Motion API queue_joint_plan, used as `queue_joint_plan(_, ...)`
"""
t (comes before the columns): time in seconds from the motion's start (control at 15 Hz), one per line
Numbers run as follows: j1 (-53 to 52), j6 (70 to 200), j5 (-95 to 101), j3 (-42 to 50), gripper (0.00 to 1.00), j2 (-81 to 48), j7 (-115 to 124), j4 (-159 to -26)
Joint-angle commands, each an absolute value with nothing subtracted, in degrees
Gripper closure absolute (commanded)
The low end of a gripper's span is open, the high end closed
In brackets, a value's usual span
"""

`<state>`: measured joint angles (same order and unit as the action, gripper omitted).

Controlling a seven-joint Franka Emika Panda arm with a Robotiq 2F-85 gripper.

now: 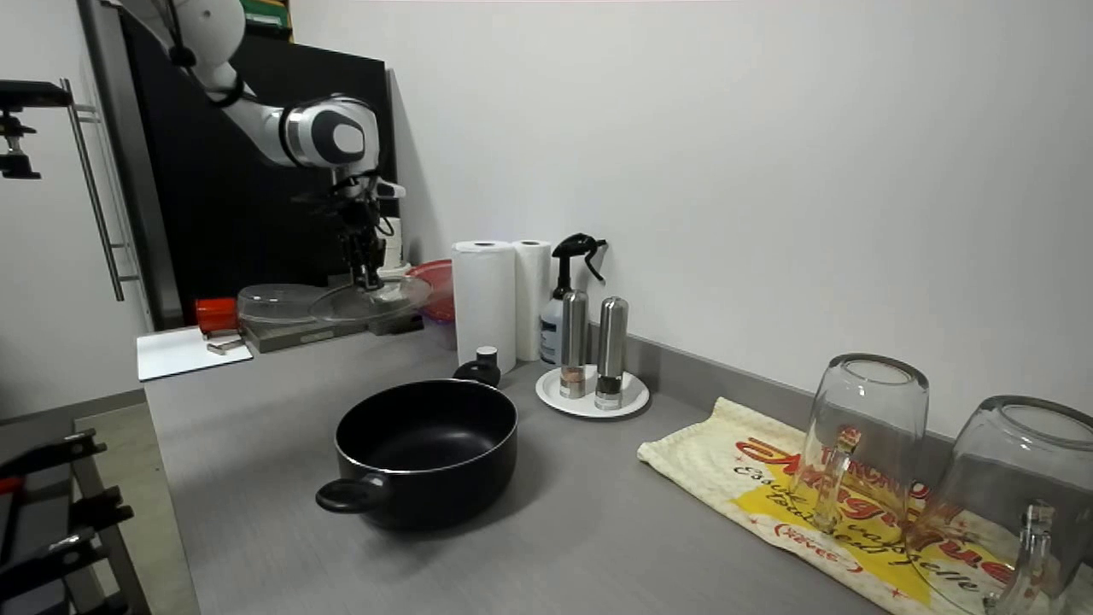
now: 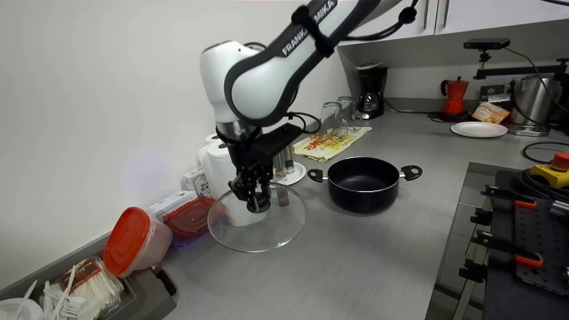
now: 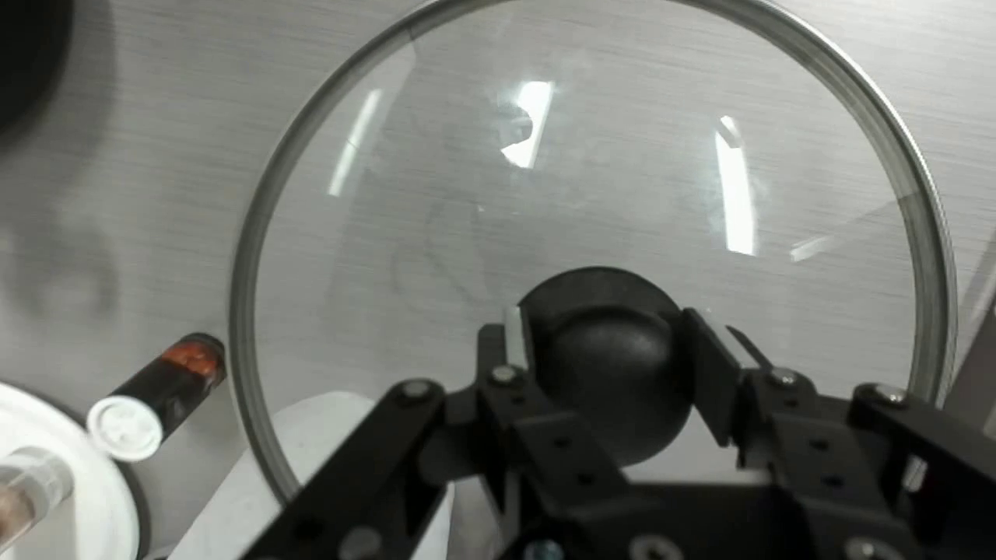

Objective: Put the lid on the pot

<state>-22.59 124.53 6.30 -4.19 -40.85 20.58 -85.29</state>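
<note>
The clear glass lid hangs in the air above the counter, over its paper-towel end. It also shows in an exterior view and large in the wrist view. My gripper is shut on its dark centre knob; in the wrist view the two fingers press on either side of the knob. The black pot stands open on the counter, apart from the lid, also in an exterior view. A dark edge, probably the pot, shows at the wrist view's top left corner.
Paper towel rolls, a spray bottle and steel shakers on a white plate stand along the wall near the pot. Upturned glasses sit on a cloth. Plastic containers and a cutlery tray lie near the arm.
</note>
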Motion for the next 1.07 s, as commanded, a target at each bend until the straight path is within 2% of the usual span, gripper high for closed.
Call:
queue_joint_plan(0.0, -22.8, 120.8, 8.4, -3.7, 0.75, -30.2, 20.8, -89.8)
queue_joint_plan(0.47, -17.9, 117.1, 10.7, -4.0, 0.75, -12.9, 19.5, -98.3)
queue_joint_plan(1.0, -5.7, 115.8, 9.4, -1.2, 0.75, 3.2, 13.8, -112.2)
